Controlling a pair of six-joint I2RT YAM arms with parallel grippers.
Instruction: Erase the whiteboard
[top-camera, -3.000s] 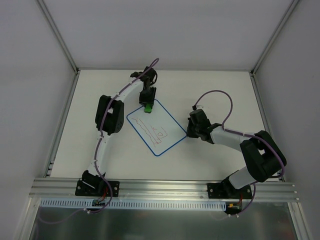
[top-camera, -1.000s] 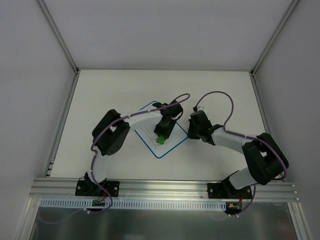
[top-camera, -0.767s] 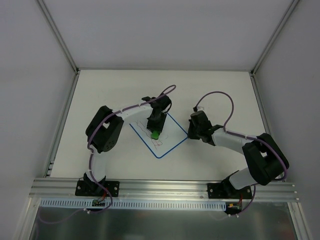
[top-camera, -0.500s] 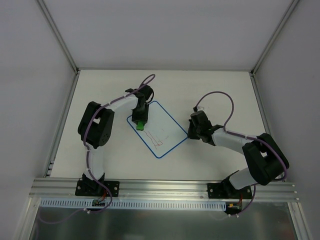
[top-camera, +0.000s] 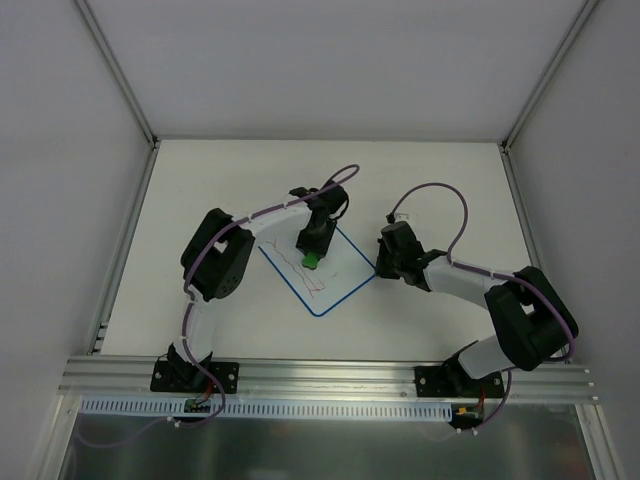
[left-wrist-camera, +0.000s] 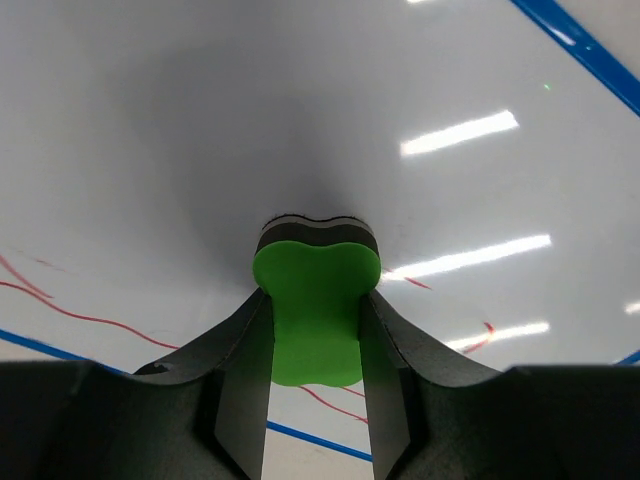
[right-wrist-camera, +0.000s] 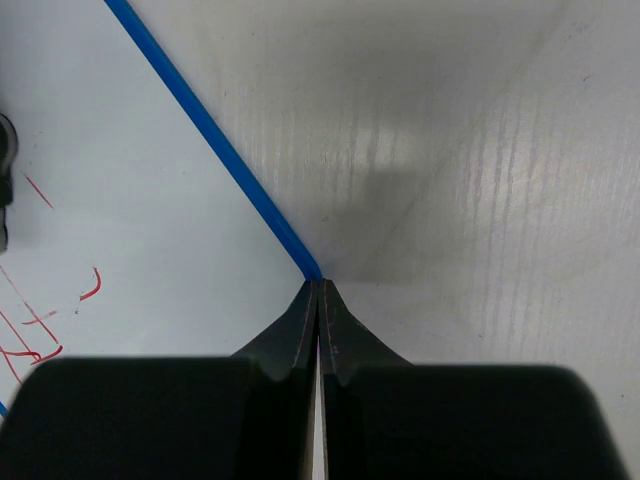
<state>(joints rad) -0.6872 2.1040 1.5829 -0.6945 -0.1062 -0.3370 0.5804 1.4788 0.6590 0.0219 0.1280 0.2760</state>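
Whiteboard (top-camera: 348, 264) partly wiped, red lines (top-camera: 312, 283) left to clear.
At mid-table, the left gripper (top-camera: 312, 257) clamps a green eraser (left-wrist-camera: 317, 312) against the board. Much of the board looks clean. The right gripper (right-wrist-camera: 318, 300), pinched closed, sits at the board's right edge.

Whiteboard (left-wrist-camera: 200, 120) glossy, smooth w/ glare streaks; eraser (left-wrist-camera: 315, 305) matt green plastic; table (right-wrist-camera: 480, 200) matt, faintly ribbed.

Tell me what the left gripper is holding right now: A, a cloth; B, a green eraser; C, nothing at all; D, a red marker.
B: the left gripper is shut on the green eraser, whose dark pad sits against the whiteboard.
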